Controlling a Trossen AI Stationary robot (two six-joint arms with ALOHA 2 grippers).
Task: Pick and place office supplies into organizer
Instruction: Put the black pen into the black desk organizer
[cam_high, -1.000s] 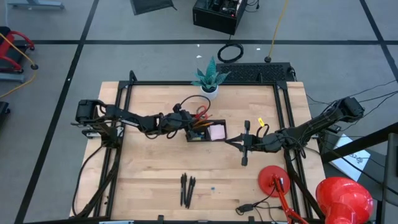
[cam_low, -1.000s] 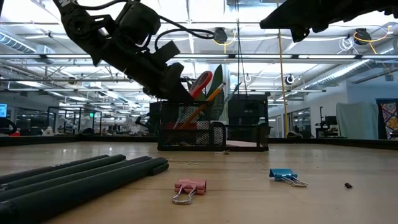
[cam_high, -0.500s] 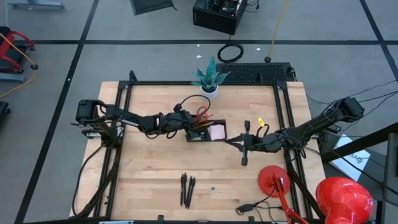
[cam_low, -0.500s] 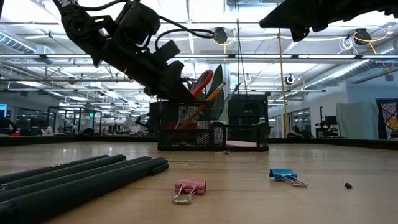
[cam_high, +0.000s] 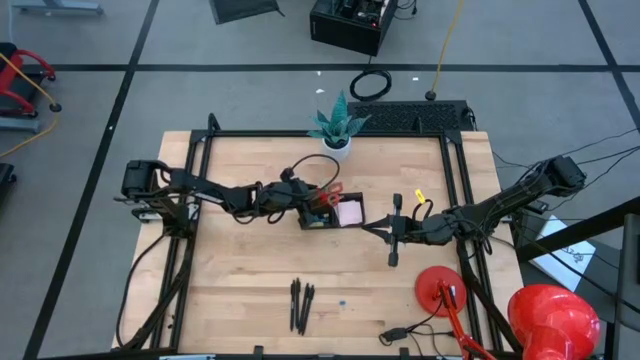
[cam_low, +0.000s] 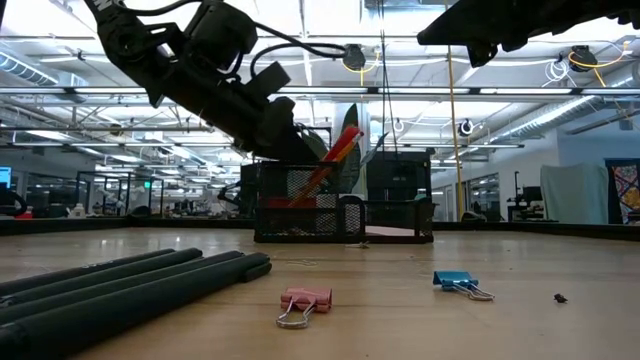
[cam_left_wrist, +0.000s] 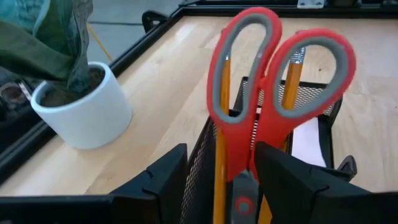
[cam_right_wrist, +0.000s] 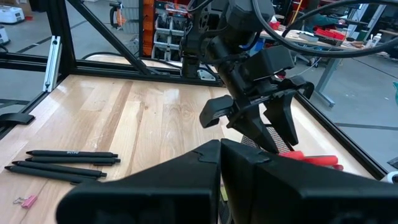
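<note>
- Red-handled scissors (cam_left_wrist: 261, 99) are standing handles-up in the black mesh organizer (cam_high: 322, 213) at mid-table, beside an orange pencil (cam_left_wrist: 219, 155).
- I am holding my left gripper (cam_left_wrist: 221, 177) spread apart, one finger on each side of the scissors.
- My right gripper (cam_high: 392, 238) is waiting pressed together, right of the organizer.
- Four black pens (cam_high: 301, 304) are lying near the table's front edge.

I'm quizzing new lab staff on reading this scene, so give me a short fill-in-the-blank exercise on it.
1. The red-handled scissors stand handles-up in the black mesh ____, beside an orange pencil.
2. The left pincer is at the organizer, its fingers ____ on either side of the scissors.
3. The black pens lying loose on the table number ____.
4. The plant grows in a ____ pot.

Missing words: organizer; open; four; white
</note>
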